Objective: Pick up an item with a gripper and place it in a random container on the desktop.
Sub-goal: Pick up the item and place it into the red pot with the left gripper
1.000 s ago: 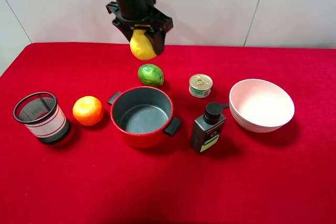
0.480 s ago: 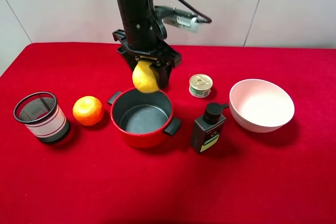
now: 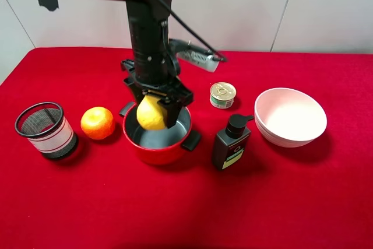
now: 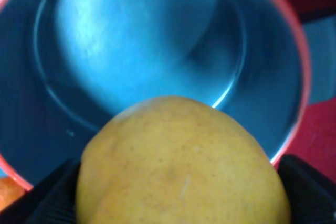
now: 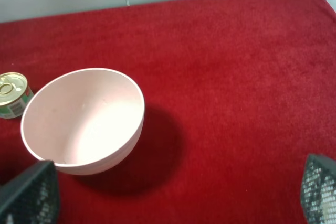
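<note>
Pear [image 3: 150, 113] is clamped in the left end effector [image 3: 152, 112] and hangs in the mouth of the red pot [image 3: 156, 151], toward the 11 o'clock rim. Cannot tell whether its base touches the grey floor. Judgement: nudge toward 5 o'clock to centre it, lower close to the floor, then part the jaws, so the pear neither clips the rim nor bounces. The arm descends near-vertical from 12 o'clock, wrist pointing straight down. The right end effector [image 5: 173, 192] has its jaws apart above the worktop [image 5: 236, 77], beside the pink bowl [image 5: 84, 119].
</note>
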You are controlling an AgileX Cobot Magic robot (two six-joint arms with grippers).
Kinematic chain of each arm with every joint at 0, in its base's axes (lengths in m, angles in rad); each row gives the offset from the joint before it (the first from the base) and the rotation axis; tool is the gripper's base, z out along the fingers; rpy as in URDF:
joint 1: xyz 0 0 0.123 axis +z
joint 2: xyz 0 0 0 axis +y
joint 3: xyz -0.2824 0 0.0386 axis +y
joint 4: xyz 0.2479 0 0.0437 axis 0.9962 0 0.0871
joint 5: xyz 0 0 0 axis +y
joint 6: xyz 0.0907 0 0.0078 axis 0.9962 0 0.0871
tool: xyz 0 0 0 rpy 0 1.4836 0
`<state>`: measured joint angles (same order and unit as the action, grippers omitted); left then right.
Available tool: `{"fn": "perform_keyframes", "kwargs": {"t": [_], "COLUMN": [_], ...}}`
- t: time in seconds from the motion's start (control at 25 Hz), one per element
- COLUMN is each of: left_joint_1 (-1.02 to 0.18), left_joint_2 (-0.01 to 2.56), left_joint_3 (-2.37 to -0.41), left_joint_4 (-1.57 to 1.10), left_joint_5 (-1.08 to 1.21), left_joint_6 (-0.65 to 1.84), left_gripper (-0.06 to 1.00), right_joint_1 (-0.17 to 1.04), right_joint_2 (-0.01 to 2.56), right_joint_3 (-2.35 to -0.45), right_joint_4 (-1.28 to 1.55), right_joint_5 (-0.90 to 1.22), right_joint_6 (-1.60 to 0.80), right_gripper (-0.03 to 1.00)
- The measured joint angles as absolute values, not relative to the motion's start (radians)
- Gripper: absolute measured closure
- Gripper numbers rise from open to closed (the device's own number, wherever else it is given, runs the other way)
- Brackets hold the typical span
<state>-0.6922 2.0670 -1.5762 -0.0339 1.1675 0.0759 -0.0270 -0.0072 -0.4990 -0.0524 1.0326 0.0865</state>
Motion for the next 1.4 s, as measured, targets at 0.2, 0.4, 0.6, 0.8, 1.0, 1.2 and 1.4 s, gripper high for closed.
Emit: {"fn": "perform_keyframes", "kwargs": {"t": [0.2, 0.4, 0.6, 0.8, 1.0, 1.2, 1.4], "left_joint_1": [-0.692, -0.692, -0.692, -0.692, -0.692, -0.692, -0.692], "left_joint_2": [2.067, 2.067, 2.067, 2.067, 2.067, 2.067, 2.067], "left_joint_3": [-1.554, -1.554, -1.554, -1.554, -1.554, -1.554, -1.554], "left_joint_4": [-0.009, 0.017, 0.021, 0.021, 0.022, 0.023, 0.023], "left_joint_5": [1.168, 1.166, 1.151, 1.136, 1.123, 1.115, 1.097], "left_joint_6": [0.076, 0.085, 0.091, 0.091, 0.091, 0.092, 0.092], "left_gripper": [0.24, 0.24, 0.24, 0.24, 0.24, 0.04, -0.04], "right_joint_1": [-0.027, -0.027, -0.027, -0.027, -0.027, -0.027, -0.027], "right_joint_2": [-0.007, -0.007, -0.007, -0.007, -0.007, -0.007, -0.007], "right_joint_3": [-0.499, -0.499, -0.499, -0.499, -0.499, -0.499, -0.499], "right_joint_4": [-0.052, -0.052, -0.052, -0.052, -0.052, -0.052, -0.052], "right_joint_5": [1.033, 1.033, 1.033, 1.033, 1.033, 1.033, 1.033], "right_joint_6": [0.086, 0.086, 0.086, 0.086, 0.086, 0.086, 0.086], "right_gripper": [0.28, 0.28, 0.28, 0.28, 0.28, 0.28, 0.28]}}
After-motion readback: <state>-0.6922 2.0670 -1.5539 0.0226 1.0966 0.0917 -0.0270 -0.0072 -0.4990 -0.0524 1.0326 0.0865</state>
